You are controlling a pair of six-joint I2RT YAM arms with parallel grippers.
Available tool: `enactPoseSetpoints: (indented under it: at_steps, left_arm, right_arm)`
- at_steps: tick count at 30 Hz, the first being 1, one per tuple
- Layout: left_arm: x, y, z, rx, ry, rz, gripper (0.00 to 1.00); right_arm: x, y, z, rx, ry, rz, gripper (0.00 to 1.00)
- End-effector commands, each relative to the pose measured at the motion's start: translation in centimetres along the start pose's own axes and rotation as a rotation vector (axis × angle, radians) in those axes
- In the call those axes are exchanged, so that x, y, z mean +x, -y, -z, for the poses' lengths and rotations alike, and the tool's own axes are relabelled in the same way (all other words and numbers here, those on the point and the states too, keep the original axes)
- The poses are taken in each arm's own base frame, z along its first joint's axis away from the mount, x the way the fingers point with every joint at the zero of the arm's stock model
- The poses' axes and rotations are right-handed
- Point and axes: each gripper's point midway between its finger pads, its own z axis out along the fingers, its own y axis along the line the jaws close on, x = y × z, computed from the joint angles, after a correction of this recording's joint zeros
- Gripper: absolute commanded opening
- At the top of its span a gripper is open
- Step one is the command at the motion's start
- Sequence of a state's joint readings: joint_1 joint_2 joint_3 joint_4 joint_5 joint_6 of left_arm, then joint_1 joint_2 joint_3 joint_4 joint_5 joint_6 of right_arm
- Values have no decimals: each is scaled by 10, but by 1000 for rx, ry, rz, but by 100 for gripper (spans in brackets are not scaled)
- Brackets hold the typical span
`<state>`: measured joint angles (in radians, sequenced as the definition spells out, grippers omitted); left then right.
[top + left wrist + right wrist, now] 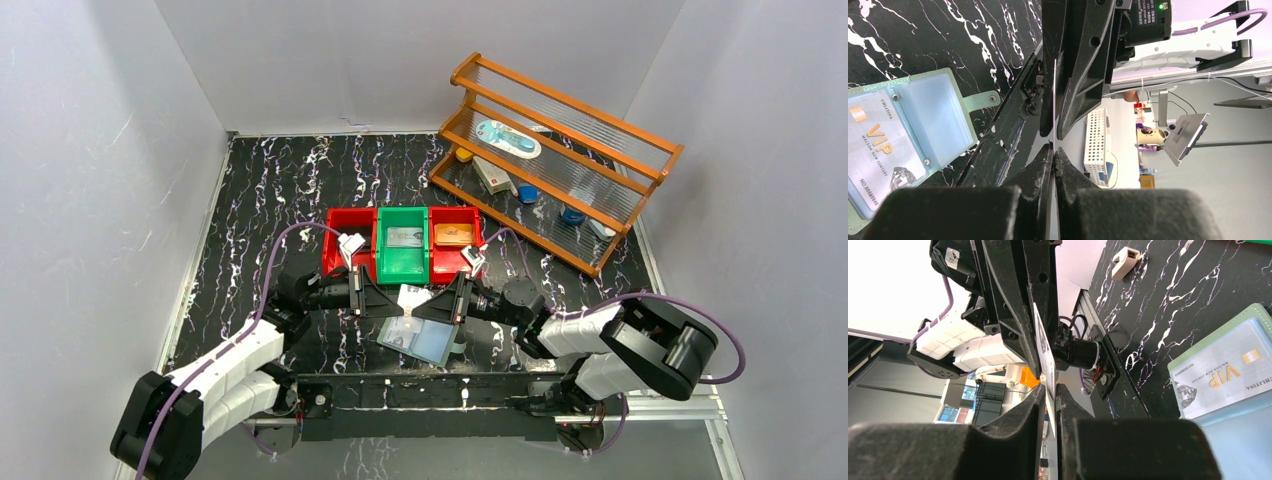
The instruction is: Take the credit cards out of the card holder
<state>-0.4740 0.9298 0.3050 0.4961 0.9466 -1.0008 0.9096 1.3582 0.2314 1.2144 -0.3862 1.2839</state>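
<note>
The sage-green card holder [418,341] lies open on the table near the arm bases, its pale blue sleeves up. A silvery VIP credit card [879,150] sits in one sleeve, and also shows in the right wrist view [1220,374]. My left gripper [398,298] and right gripper [421,302] meet tip to tip just above the holder. Both are shut on one pale credit card [409,293], held on edge between them [1043,342]. A grey card [405,238] lies in the green bin and a tan-gold card [453,234] in the right red bin.
Three bins, red [347,262], green [402,265] and red [446,262], stand just behind the grippers. A wooden rack [560,150] with small items stands at the back right. A small pinkish-white clip [1124,260] lies on the table. White walls enclose the table.
</note>
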Motion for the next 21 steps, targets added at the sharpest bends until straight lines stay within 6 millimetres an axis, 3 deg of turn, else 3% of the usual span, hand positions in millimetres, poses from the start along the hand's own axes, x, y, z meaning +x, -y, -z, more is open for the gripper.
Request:
enactPoseSetpoints:
  at_steps: [1,7,12,15,21]
  left_arm:
    - [-2,8,2,32,14,-29,0]
    - [-3,1,3,-19,22,-37,3]
    - [-10,-7,5,-109,47,-68,31]
    - [-17,-14,10,-196,72,-108,54]
    - [-38,-30,35,-444,164,-203,83]
  right_arm:
    - [-3,-23,1,-103,7,38,21]
    - [-4,-21,1,-98,13,36,7]
    - [-4,-18,1,-82,17,39,0]
    - [-5,-15,1,-60,21,37,0]
    - [-10,-2,0,27,42,54,0]
